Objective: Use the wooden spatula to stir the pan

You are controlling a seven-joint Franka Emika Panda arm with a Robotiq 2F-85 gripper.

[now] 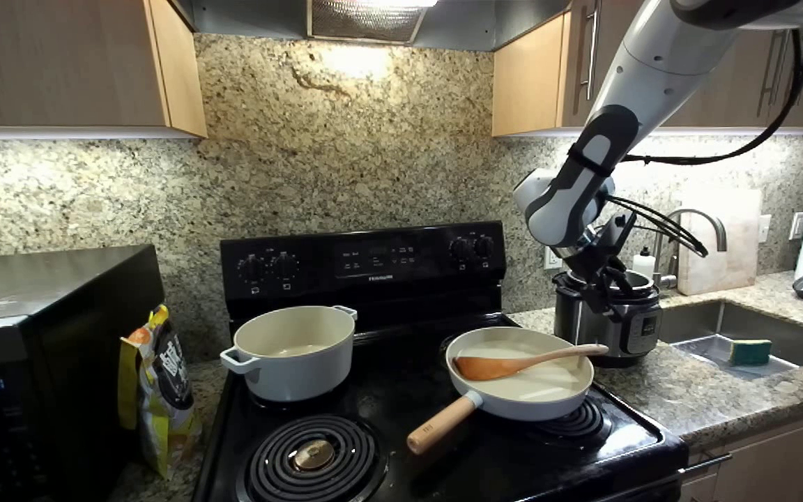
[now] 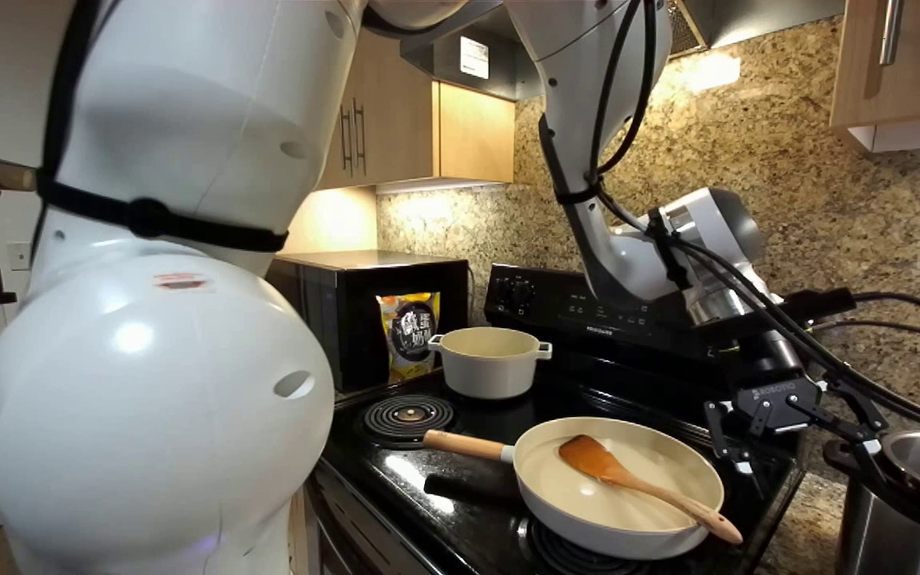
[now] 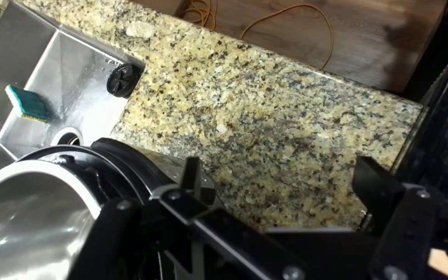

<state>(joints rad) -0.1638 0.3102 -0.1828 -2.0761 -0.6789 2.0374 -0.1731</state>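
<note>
The cream-white pan (image 1: pixel 562 385) rests on the stove's front right burner in an exterior view, its light wooden handle (image 1: pixel 443 423) pointing toward the front. Inside it lies the wooden spatula (image 1: pixel 488 367), blade on the pan floor and handle leaning over the rim; the same spatula (image 2: pixel 594 461) shows in an exterior view, its handle end jutting past the pan (image 2: pixel 538 471). My gripper (image 2: pixel 815 471) hangs beyond that handle end, beside the steel cooker, apart from the spatula. In the wrist view the gripper (image 3: pixel 280 175) stands wide open, with only granite counter seen between its fingers.
A steel electric cooker (image 1: pixel 607 328) stands close against the gripper, its inner pot (image 3: pixel 29 210) uncovered. A deep white pot (image 1: pixel 297 369) sits on the back left burner. The sink holds a sponge (image 3: pixel 29 103). A snack bag (image 1: pixel 164 390) leans by the microwave (image 1: pixel 53 307).
</note>
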